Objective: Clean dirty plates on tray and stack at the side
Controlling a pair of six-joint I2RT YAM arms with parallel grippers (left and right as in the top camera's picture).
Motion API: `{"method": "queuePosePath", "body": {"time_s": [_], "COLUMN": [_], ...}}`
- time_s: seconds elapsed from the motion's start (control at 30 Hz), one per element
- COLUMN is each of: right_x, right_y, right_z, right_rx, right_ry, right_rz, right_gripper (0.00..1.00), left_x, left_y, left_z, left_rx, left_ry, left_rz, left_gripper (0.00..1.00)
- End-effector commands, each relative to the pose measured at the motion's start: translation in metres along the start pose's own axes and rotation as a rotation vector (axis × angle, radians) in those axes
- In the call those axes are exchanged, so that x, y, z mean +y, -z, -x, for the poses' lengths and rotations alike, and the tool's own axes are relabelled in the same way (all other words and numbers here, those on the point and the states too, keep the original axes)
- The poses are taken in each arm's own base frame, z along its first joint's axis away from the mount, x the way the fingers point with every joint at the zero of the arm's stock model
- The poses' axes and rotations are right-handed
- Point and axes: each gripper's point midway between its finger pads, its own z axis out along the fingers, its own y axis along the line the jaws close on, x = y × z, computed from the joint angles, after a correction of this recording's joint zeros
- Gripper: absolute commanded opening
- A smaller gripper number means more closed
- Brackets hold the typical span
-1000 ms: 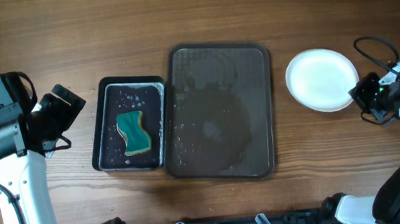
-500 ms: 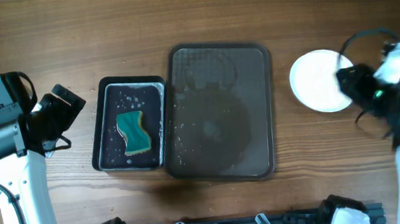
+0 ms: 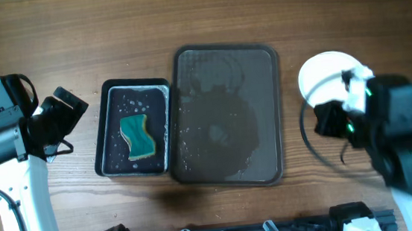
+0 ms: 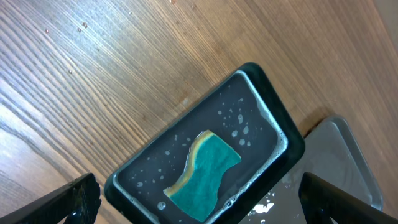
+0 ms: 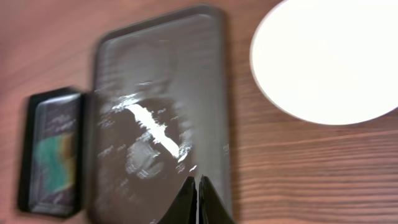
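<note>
your left gripper (image 4: 200,199) hangs wide open, holding nothing, over the black sponge tray (image 4: 273,127). your right gripper (image 5: 198,196) has its jaws pressed together, empty, by the brown tray (image 3: 225,125). the white plate (image 3: 326,75) sits on the table (image 3: 182,13), right of that tray.

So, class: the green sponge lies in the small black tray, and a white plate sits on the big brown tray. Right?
No. The white plate sits on the table beside the big brown tray, as the overhead view shows. The sponge is as stated.
</note>
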Motion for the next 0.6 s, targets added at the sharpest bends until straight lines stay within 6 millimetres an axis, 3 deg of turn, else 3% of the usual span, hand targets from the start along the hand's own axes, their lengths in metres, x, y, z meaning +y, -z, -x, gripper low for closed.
{"method": "queuePosePath", "body": {"time_s": [0.0, 0.1, 0.27, 0.37, 0.57], "right_x": [-0.025, -0.017, -0.037, -0.06, -0.091], "right_y": [-0.06, -0.107, -0.161, -0.178, -0.183], "right_z": [0.01, 0.011, -0.001, 0.0, 0.001], "right_rx": [0.069, 0.15, 0.245, 0.249, 0.259], "right_ry": [-0.031, 0.006, -0.033, -0.085, -0.146], "right_rz": [-0.143, -0.081, -0.129, -0.194, -0.24], "right_gripper": [0.04, 0.04, 0.04, 0.04, 0.04], "left_x": [-0.002, -0.002, -0.002, -0.002, -0.002], "left_y": [0.005, 0.005, 0.005, 0.005, 0.005], "left_z": [0.003, 0.003, 0.003, 0.003, 0.003], "left_rx": [-0.012, -0.011, -0.011, -0.011, -0.011], "left_ry": [-0.001, -0.001, -0.001, -0.001, -0.001], "left_rz": [-0.017, -0.017, -0.017, -0.017, -0.017], "left_gripper": [1.0, 1.0, 1.0, 1.0, 1.0]}}
